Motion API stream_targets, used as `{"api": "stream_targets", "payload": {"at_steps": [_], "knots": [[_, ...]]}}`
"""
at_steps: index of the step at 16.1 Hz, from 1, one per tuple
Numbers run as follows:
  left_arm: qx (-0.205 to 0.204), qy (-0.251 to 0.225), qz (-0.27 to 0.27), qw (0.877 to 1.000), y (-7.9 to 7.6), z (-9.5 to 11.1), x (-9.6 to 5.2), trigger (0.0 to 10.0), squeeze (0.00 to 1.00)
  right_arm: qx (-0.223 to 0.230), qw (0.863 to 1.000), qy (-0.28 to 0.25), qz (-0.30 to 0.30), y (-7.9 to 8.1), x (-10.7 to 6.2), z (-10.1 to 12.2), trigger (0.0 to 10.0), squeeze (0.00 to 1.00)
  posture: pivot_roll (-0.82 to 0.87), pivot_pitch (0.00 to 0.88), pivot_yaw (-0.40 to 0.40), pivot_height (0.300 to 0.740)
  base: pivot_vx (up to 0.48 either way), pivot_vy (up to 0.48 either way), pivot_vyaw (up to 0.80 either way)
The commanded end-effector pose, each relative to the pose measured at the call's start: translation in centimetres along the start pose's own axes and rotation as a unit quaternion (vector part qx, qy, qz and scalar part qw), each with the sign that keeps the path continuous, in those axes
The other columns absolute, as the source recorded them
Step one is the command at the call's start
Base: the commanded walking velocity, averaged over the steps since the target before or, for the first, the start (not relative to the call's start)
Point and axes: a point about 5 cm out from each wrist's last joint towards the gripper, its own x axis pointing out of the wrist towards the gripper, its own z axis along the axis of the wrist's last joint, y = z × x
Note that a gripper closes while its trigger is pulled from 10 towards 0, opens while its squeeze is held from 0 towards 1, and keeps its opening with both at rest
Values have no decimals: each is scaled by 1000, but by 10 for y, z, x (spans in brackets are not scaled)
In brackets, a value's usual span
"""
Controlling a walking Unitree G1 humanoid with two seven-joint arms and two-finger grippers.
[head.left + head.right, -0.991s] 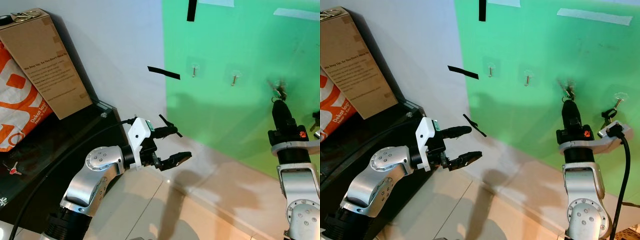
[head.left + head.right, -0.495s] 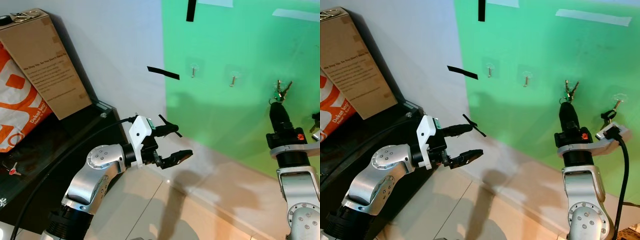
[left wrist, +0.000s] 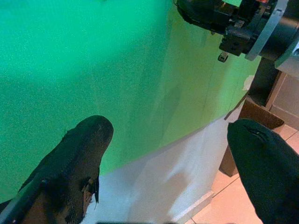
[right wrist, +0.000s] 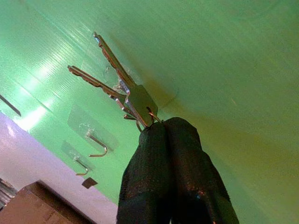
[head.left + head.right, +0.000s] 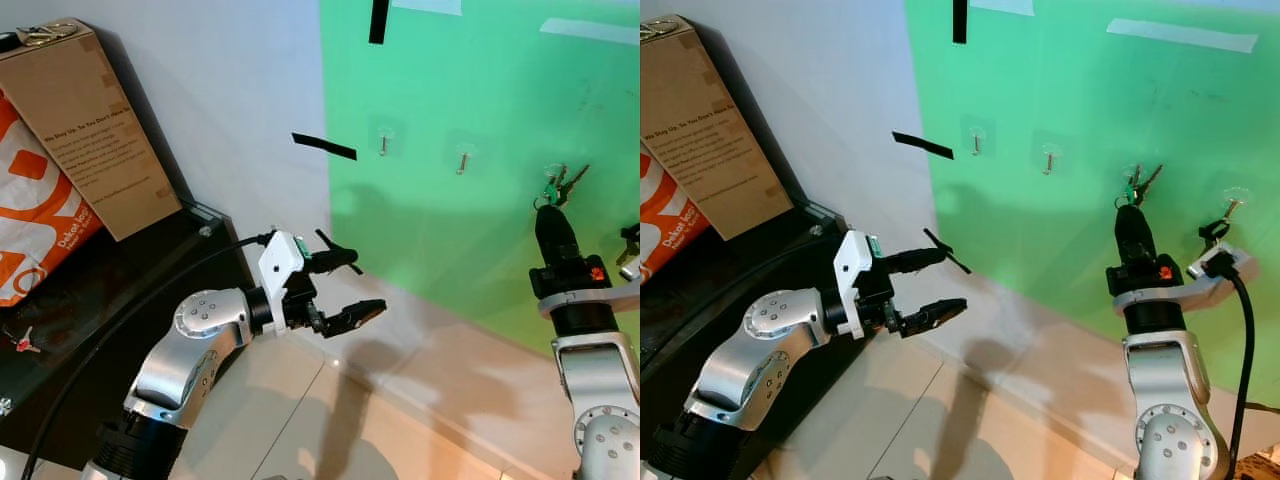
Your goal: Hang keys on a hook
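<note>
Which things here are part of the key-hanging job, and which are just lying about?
Part of the job:
- keys, held by the right gripper
- hooks on the green board

Lying about:
- cardboard box
- orange bag
- left gripper, open and idle

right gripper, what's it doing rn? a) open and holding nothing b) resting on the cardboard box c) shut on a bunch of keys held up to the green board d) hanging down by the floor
c: the right gripper has its fingers pressed together on the ring of the keys, held up against the green board by the hooks.
</note>
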Motion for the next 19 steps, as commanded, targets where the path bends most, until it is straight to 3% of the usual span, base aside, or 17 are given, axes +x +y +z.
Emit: {"api": "stream_targets", "payload": {"at_steps": [1,2,3,6,9,14,19], "knots": [[2,2,3,1000,2,2,0,10000,98,-5,999,31,-27,-7,-1,-12,10000,0,-142,0,130,740,0,0,0],[2,2,4,1000,3,2,0,10000,98,-5,999,31,-28,-7,-1,-12,10000,0,-142,0,130,740,0,0,0],[2,2,4,1000,2,2,0,10000,98,-1,999,25,-30,-7,-1,-11,10000,1000,-140,0,130,740,0,0,0],[2,2,5,1000,2,2,0,10000,98,-14,998,28,-46,-13,-6,-12,10000,1000,-140,0,130,740,0,0,0],[3,3,9,1000,3,1,0,10000,94,-57,994,68,-64,-23,-20,-24,10000,1000,-141,0,129,740,0,0,0],[4,5,11,1000,3,1,-1,10000,94,-87,990,91,-70,-25,-31,-32,10000,1000,-146,0,137,740,0,0,0],[9,6,16,1000,5,1,-1,10000,94,-122,989,77,-42,-13,-22,-29,10000,1000,-150,0,142,740,0,0,0]]}}
